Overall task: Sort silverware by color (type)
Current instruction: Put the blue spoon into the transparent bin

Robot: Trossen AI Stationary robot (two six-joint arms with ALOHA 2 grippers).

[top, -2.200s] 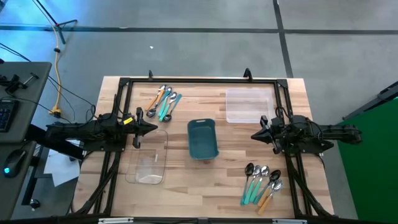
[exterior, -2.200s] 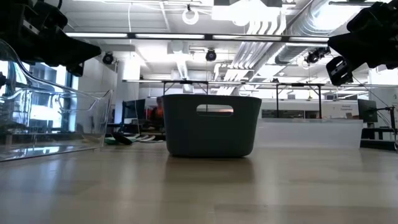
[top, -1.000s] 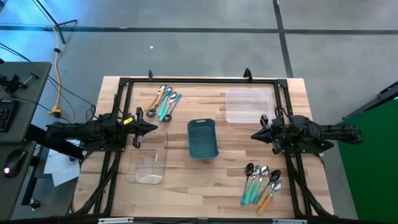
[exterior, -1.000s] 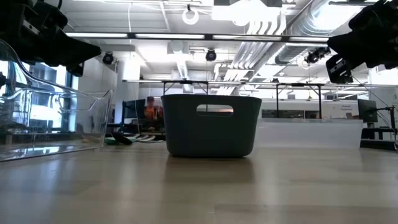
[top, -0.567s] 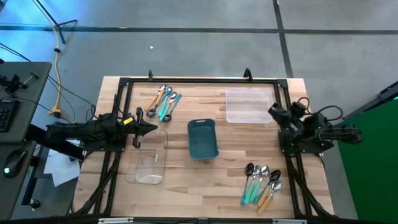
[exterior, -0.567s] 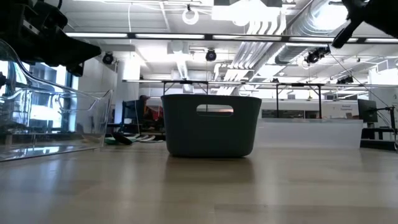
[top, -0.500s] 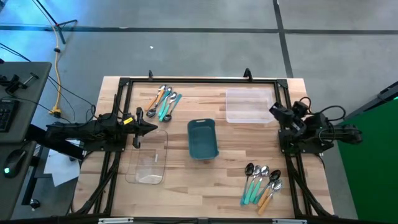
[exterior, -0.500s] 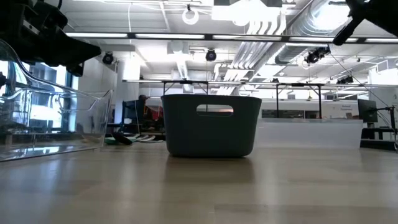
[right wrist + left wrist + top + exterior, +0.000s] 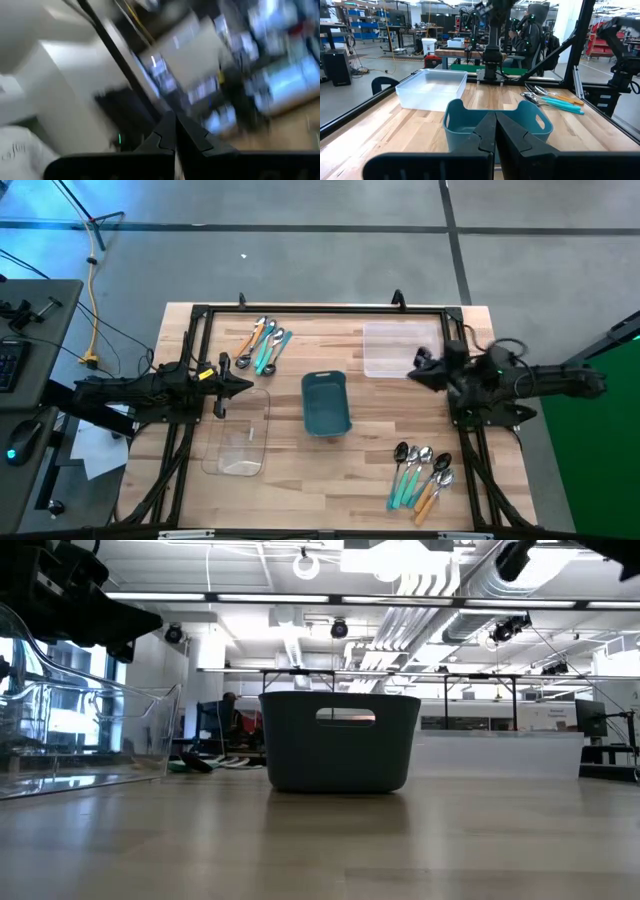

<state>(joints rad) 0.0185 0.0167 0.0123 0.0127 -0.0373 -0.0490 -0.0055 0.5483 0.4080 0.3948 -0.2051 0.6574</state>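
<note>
The silverware lies in two heaps of spoons with teal, green and orange handles: one heap (image 9: 263, 343) at the far left, the other (image 9: 422, 476) at the near right, also seen in the left wrist view (image 9: 552, 96). My left gripper (image 9: 248, 387) is shut and holds nothing. It hangs level at the table's left, pointing at the teal bin (image 9: 325, 402). My right gripper (image 9: 413, 373) is shut and holds nothing. It is raised high over the near edge of the far-right clear tray (image 9: 400, 349), at the top of the low view (image 9: 515, 560).
The teal bin (image 9: 495, 125) stands at the table's middle. A second clear tray (image 9: 240, 436) rests at the near left, below my left gripper. A black frame (image 9: 320, 310) runs round the table. Bare wood lies between the bin and the near-right spoons.
My right gripper has risen from beside the table's right frame, rolled about its own line and tipped upward. It now stands higher and a little nearer the far edge, almost out of the low view's top. It has stayed shut.
</note>
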